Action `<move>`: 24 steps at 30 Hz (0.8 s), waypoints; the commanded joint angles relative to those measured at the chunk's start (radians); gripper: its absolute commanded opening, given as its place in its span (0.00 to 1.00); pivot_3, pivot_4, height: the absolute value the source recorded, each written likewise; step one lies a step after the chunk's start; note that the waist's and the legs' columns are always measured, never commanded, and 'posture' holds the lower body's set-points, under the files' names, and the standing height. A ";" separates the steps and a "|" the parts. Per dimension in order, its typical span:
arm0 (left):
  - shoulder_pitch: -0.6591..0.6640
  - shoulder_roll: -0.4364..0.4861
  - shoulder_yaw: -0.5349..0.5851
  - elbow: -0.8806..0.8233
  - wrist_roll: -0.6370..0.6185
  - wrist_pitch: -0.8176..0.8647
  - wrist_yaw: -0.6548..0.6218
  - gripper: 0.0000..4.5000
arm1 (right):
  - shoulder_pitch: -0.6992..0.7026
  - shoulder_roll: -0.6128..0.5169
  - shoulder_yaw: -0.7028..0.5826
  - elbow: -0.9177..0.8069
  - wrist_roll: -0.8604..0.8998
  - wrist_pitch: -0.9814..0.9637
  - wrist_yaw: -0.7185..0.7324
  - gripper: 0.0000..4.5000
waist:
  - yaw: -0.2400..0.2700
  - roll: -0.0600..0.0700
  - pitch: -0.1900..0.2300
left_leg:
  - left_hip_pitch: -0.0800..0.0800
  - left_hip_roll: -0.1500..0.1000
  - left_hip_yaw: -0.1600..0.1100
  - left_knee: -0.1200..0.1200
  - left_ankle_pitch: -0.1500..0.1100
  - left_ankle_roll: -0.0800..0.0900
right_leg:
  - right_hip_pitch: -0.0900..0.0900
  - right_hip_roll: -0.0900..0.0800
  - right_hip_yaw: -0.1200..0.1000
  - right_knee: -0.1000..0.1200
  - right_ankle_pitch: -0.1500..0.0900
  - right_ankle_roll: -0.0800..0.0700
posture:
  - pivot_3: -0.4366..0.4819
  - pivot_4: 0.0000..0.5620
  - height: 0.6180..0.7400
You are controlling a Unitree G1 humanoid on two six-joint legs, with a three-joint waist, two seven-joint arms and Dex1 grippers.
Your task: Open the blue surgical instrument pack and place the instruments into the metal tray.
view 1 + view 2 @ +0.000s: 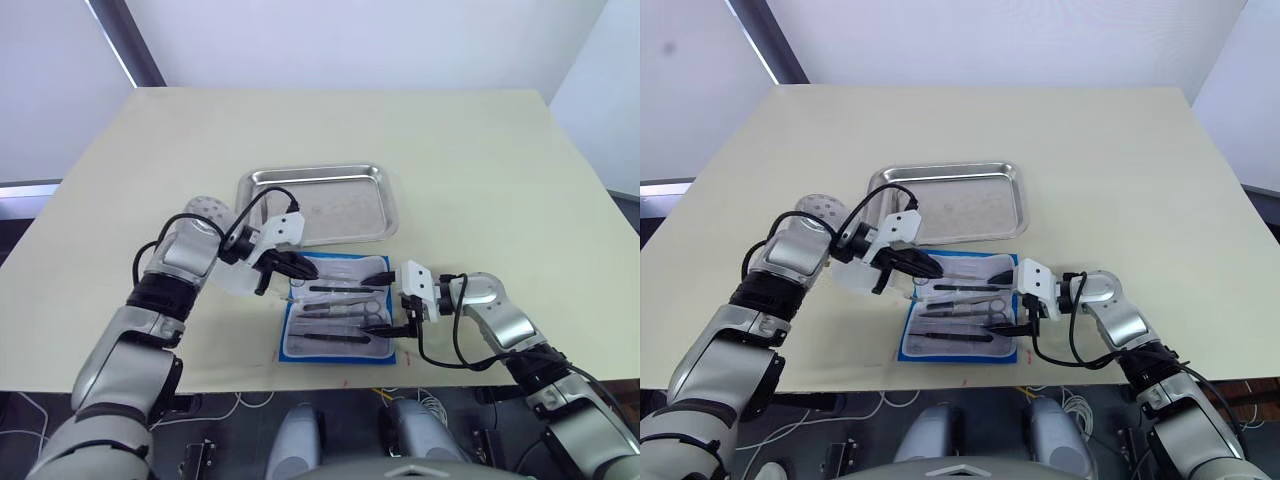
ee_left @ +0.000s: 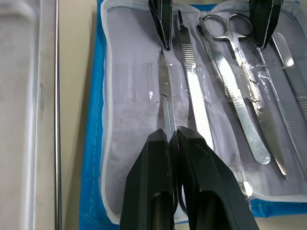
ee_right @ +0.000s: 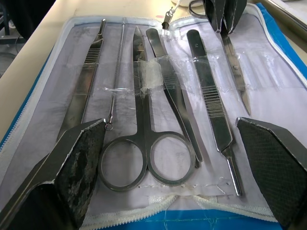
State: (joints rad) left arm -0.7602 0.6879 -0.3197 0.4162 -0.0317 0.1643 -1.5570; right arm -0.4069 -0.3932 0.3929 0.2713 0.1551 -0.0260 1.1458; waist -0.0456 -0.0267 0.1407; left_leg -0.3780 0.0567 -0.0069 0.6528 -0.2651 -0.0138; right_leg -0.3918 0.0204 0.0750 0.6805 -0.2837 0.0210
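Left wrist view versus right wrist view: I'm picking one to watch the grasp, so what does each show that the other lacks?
The left wrist view gives a closer look at the metal tray rim beside the blue surgical instrument pack, and the left gripper shut on a slim instrument. The right wrist view gives a closer look at the scissors' ring handles between the open right gripper fingers. Both share the opened pack's grey lining and the instruments lying under clear straps.

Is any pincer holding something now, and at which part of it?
The left pincer is shut on one slim instrument at its shanks, inside the open pack. The right pincer is open, holding nothing.
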 commanded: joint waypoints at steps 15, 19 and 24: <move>-0.003 0.158 0.003 -0.144 -0.064 0.072 -0.057 0.01 | 0.060 -0.010 0.062 0.115 -0.110 0.056 -0.044 1.00 | -0.002 0.000 0.000 | 0.000 0.000 0.000 0.000 0.000 0.000 | 0.000 0.000 0.000 0.000 0.000 0.000 | 0.48 0.27 1.00; 0.011 0.207 -0.004 -0.178 -0.093 0.086 -0.057 0.01 | 0.058 -0.008 0.062 0.118 -0.110 0.055 -0.045 1.00 | -0.003 0.000 0.000 | 0.000 0.001 0.000 0.000 0.000 0.000 | 0.000 0.000 0.000 0.000 0.000 0.000 | 0.48 0.27 1.00; 0.035 0.267 0.000 -0.223 -0.128 0.109 -0.057 0.01 | 0.060 -0.008 0.063 0.115 -0.110 0.056 -0.045 1.00 | -0.003 0.000 0.000 | 0.000 0.001 0.000 0.000 0.000 0.000 | 0.000 0.000 0.000 0.000 -0.001 0.001 | 0.48 0.27 1.00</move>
State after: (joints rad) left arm -0.7267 0.9284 -0.3279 0.2280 -0.1347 0.2615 -1.5700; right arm -0.4042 -0.3849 0.3932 0.2714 0.1547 -0.0261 1.1370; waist -0.0488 -0.0266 0.1411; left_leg -0.3776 0.0573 -0.0067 0.6527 -0.2651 -0.0137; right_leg -0.3922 0.0208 0.0755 0.6808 -0.2843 0.0215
